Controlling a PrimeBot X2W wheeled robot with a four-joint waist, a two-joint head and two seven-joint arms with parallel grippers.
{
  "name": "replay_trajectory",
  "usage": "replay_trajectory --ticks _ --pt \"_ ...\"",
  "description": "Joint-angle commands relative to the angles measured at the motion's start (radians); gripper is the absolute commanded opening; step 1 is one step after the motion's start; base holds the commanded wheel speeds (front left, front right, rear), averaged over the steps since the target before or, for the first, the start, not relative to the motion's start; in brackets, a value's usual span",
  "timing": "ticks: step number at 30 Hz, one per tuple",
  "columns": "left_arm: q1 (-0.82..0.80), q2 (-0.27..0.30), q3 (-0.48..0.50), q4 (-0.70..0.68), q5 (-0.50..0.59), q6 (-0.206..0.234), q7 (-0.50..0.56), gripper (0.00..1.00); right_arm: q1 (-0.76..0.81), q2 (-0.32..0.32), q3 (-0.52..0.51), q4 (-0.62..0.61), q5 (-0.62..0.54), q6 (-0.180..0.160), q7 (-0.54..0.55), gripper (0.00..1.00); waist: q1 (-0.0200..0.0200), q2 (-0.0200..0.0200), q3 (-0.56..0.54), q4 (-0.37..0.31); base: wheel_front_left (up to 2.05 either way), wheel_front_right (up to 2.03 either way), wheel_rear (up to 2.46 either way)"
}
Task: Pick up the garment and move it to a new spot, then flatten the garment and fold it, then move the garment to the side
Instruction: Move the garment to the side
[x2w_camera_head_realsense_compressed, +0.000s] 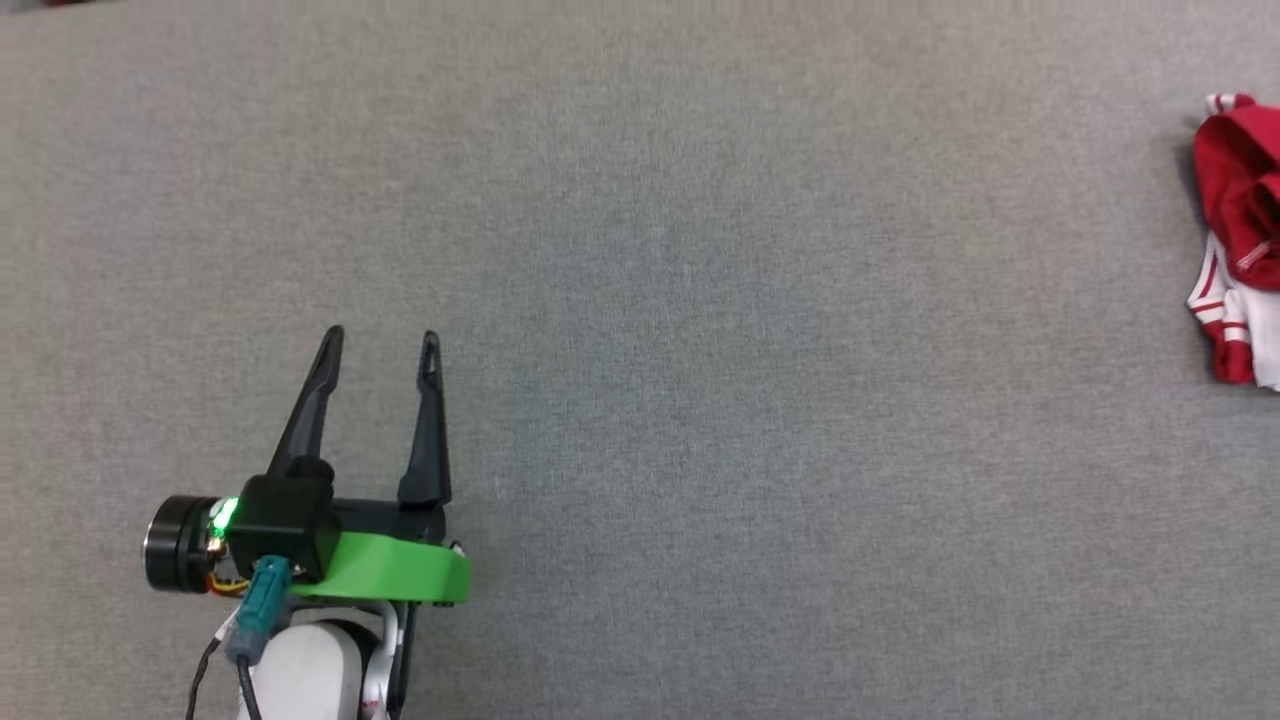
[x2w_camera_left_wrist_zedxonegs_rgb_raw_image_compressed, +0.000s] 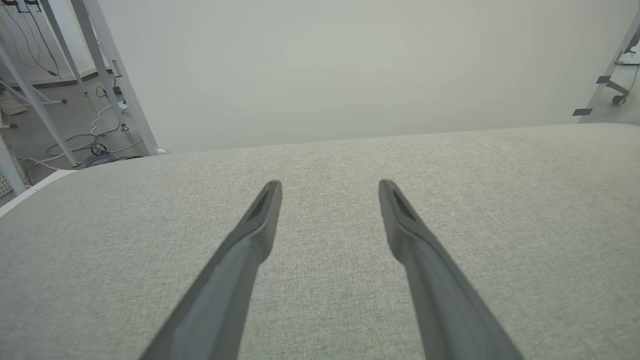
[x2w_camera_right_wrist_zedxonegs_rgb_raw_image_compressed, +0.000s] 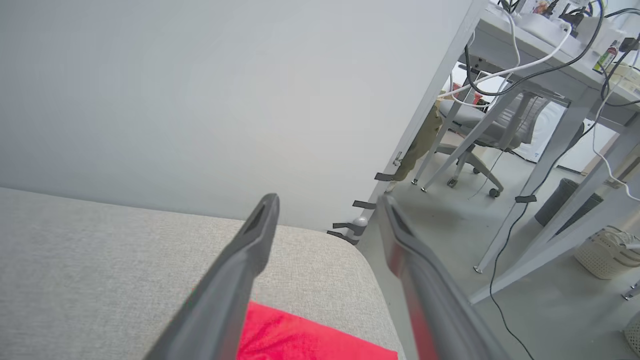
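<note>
Red garment (x2w_camera_head_realsense_compressed: 1240, 230) lies crumpled at the right edge of the bench (x2w_camera_head_realsense_compressed: 700, 300), and both grippers are spread and empty.

In the head view the garment is a loose heap, with red folds on top and a white sleeve with red-striped trim below, cut off by the picture's edge. The left gripper (x2w_camera_head_realsense_compressed: 382, 335) hovers well apart from it over bare grey woven fabric at the lower left, its two dark fingers parted with nothing between them and a green band across its mount. In the right wrist view the right gripper (x2w_camera_right_wrist_zedxonegs_rgb_raw_image_compressed: 327, 198) has its fingers wide apart and grasps nothing. Red cloth lies on the bench beneath them, near the rounded corner. The fingers do not touch it. Beyond stand a pale wall (x2w_camera_right_wrist_zedxonegs_rgb_raw_image_compressed: 200, 100), desk legs and an office chair (x2w_camera_right_wrist_zedxonegs_rgb_raw_image_compressed: 480, 125).
</note>
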Motion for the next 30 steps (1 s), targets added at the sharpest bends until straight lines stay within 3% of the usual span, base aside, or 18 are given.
replay_trajectory --ticks 1,5,12,13,21,30 --pt "0.012 -0.003 0.014 0.006 -0.011 0.008 -0.006 1.0 0.021 0.047 -0.022 -0.041 -0.03 -0.001 -0.019 1.0 0.0001 0.0 -0.076 0.012 0.0 0.0 0.0" --pt "0.027 -0.006 0.035 0.021 -0.012 0.006 -0.006 1.0 0.09 0.196 -0.098 -0.172 -0.071 -0.001 -0.038 1.0 0.0001 0.0 -0.117 0.035 0.0 0.0 0.0" --pt "0.06 -0.015 0.057 0.042 -0.018 0.005 -0.006 1.0 0.251 0.365 -0.068 -0.38 -0.157 -0.001 -0.043 1.0 0.0001 0.0 -0.171 0.065 0.0 0.0 0.0" --pt "0.071 -0.02 0.064 0.052 -0.021 0.004 -0.006 1.0 0.312 0.426 -0.039 -0.426 -0.179 -0.001 -0.043 1.0 0.0001 0.0 -0.193 0.071 0.0 0.0 0.0" --pt "0.1 -0.028 0.076 0.081 -0.027 0.002 -0.006 1.0 0.48 0.537 -0.005 -0.448 -0.179 -0.001 -0.043 1.0 0.0001 0.0 -0.252 0.083 0.0 0.0 0.0" --pt "0.15 -0.034 0.07 0.104 -0.03 -0.015 -0.006 1.0 0.668 0.596 -0.03 -0.467 -0.17 -0.001 -0.043 1.0 0.0001 0.0 -0.317 0.095 0.0 0.0 0.0"
